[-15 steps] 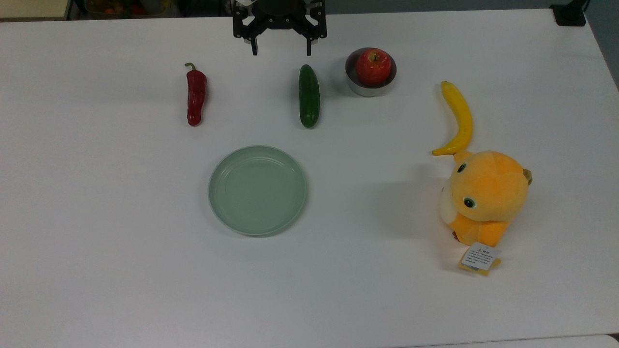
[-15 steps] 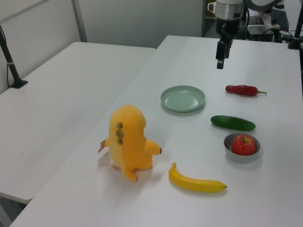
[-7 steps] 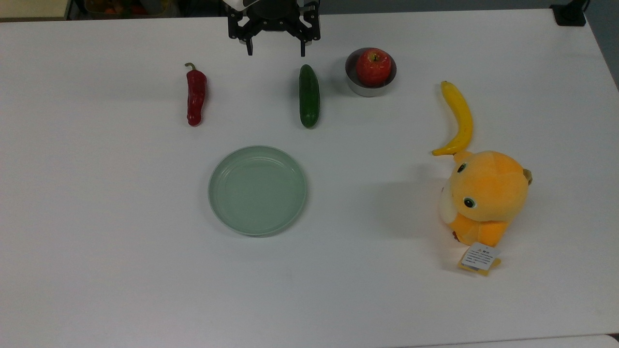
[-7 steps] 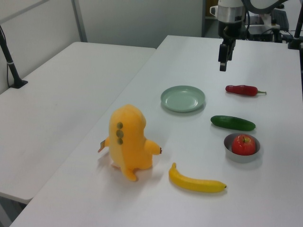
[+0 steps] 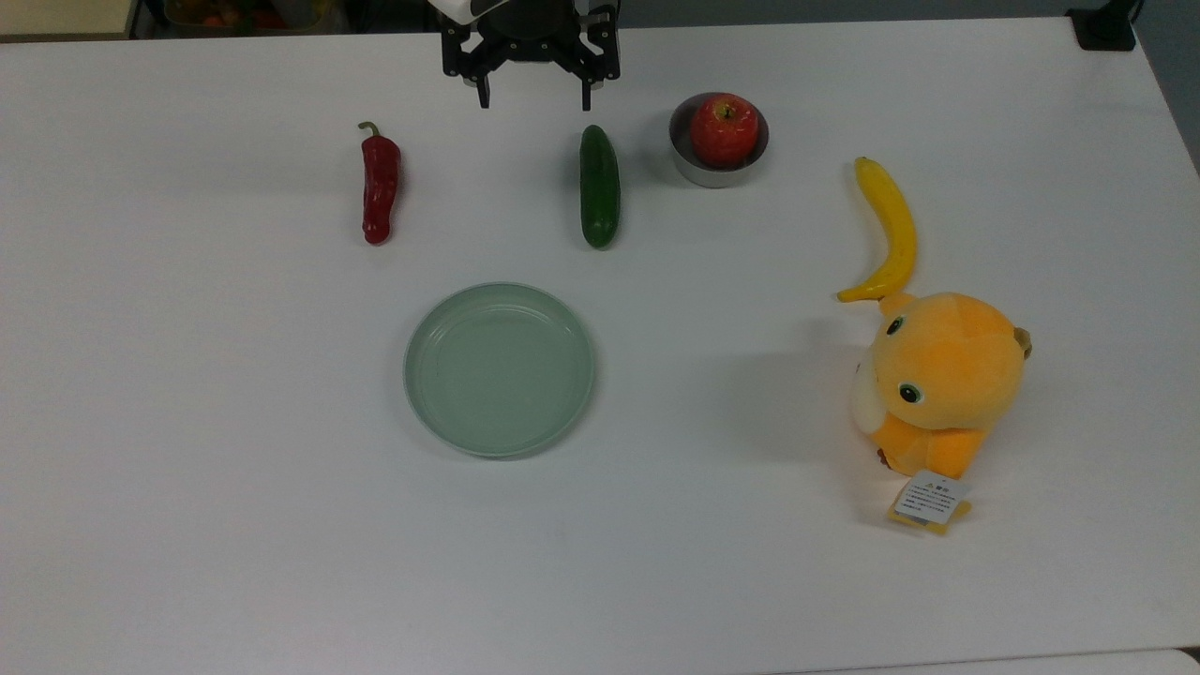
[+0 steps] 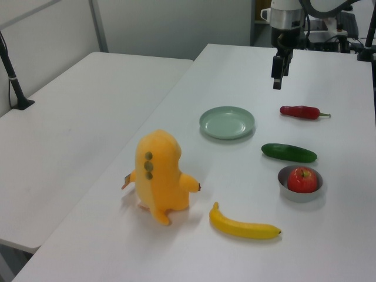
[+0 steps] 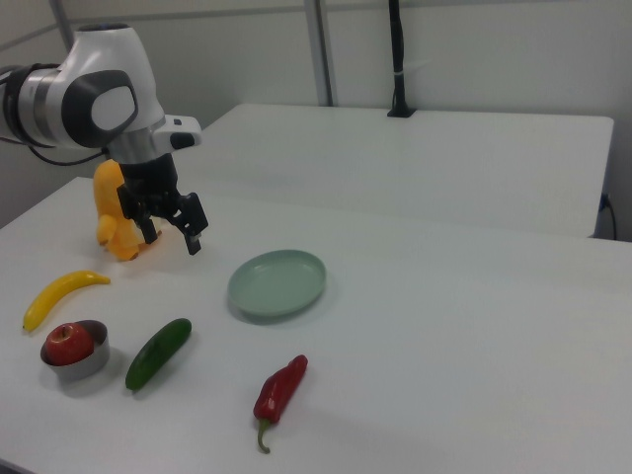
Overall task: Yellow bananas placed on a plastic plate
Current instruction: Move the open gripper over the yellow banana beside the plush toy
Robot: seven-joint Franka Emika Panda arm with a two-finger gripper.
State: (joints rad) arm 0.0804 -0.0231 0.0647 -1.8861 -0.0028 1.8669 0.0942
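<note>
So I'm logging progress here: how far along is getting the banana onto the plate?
Nothing is done yet. The banana lies on the table beside the plush toy, and the plate holds nothing. The gripper hangs open and empty above the table's far edge. Reaching, grasping, carrying and placing remain.

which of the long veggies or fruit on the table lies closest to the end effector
The green cucumber, just below the open end effector in the top view; red chili pepper and banana lie farther.

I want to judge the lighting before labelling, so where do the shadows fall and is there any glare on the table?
Top view: a broad soft shadow spreads to the top view's left of the orange-yellow plush toy; the white table looks evenly lit, without glare. Left view: the small grey metal bowl casts a faint shadow.
</note>
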